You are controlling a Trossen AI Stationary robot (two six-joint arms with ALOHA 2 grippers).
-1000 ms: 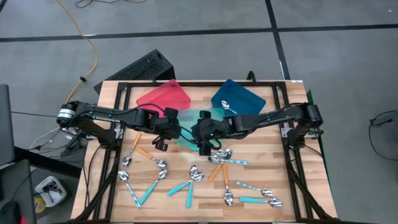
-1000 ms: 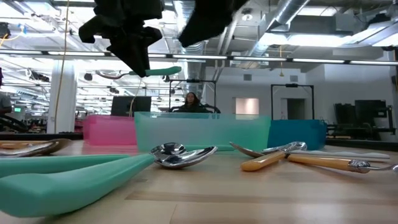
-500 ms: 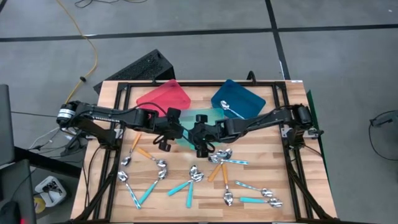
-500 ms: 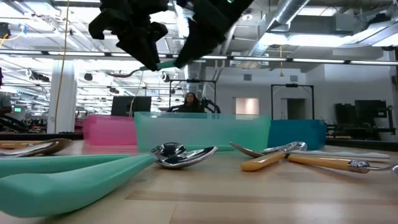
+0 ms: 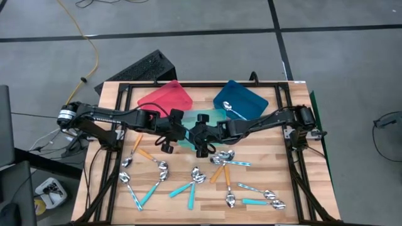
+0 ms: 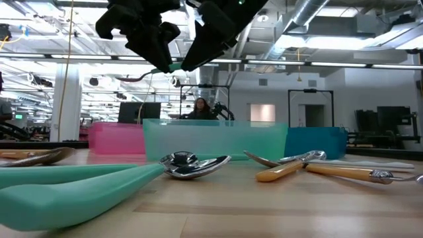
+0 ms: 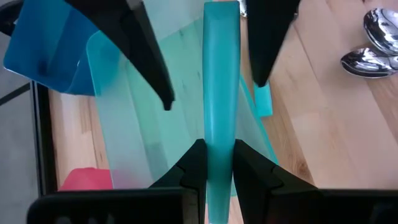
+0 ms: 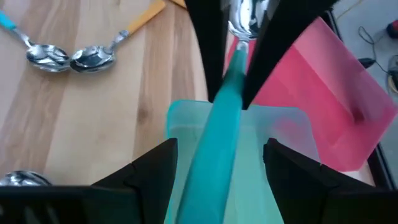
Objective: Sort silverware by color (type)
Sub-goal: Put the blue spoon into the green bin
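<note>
Left tool (image 7: 214,165) pinches teal-handled spoon (image 7: 221,93) by its handle, in the air above teal tray (image 5: 188,129). Right tool (image 8: 214,171) spread wide around the same handle, not closed. Other spoons (image 5: 195,174) scattered on surface (image 5: 276,169).

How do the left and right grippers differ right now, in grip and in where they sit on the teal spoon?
The left gripper is shut on the teal spoon, pinching its handle; the right gripper is open, its fingers straddling the same handle without clamping. The left holds the handle nearer the bowl; the right sits around the handle's free end. Both hover together above the teal tray at mid-table.
</note>
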